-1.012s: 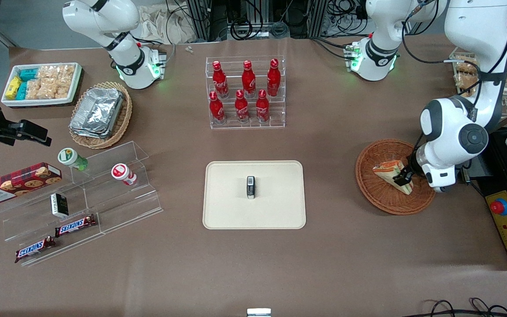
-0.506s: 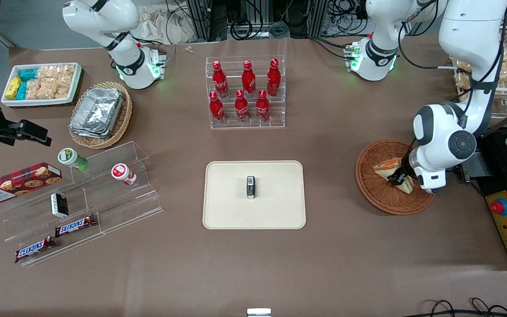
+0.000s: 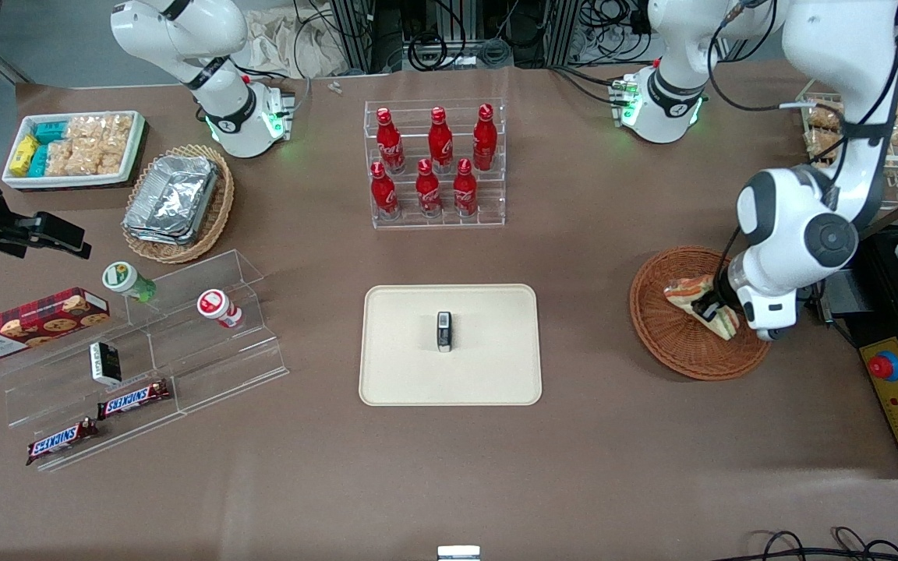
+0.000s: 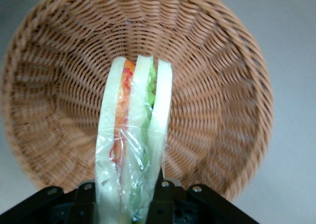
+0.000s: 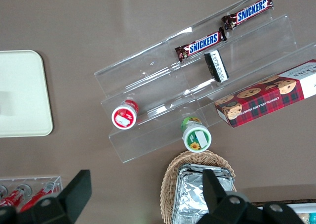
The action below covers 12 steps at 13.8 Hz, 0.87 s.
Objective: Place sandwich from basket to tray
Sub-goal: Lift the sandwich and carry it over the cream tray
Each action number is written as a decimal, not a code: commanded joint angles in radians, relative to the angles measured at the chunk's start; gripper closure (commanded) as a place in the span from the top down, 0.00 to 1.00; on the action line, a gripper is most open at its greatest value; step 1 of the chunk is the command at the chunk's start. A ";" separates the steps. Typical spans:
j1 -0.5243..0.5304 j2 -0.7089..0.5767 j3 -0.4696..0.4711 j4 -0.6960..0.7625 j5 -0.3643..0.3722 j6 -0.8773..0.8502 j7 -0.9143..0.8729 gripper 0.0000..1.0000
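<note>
The sandwich, a plastic-wrapped wedge of pale bread with orange and green filling, stands on edge in the reddish-brown wicker basket toward the working arm's end of the table. My left gripper is shut on the sandwich, one black finger on each bread face, with the basket's weave right under it. Whether the wedge still touches the weave does not show. The cream tray lies at the table's middle, well apart from the basket.
A small dark object stands in the tray's middle. A clear rack of red bottles stands farther from the camera than the tray. A yellow control box with a red button sits beside the basket. Acrylic shelves with snacks lie toward the parked arm's end.
The gripper has closed in on the sandwich and shifted slightly with it inside the basket; the arm's elbow swung away from the camera and rose a little. Nothing else moved.
</note>
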 commanded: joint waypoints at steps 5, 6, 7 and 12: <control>0.006 -0.150 -0.260 0.153 0.014 -0.232 0.218 0.00; 0.007 -0.122 -0.309 0.188 0.015 -0.232 0.253 0.00; 0.007 -0.078 -0.361 0.233 0.016 -0.232 0.278 0.00; 0.009 0.167 -0.544 0.418 0.135 -0.218 0.219 0.00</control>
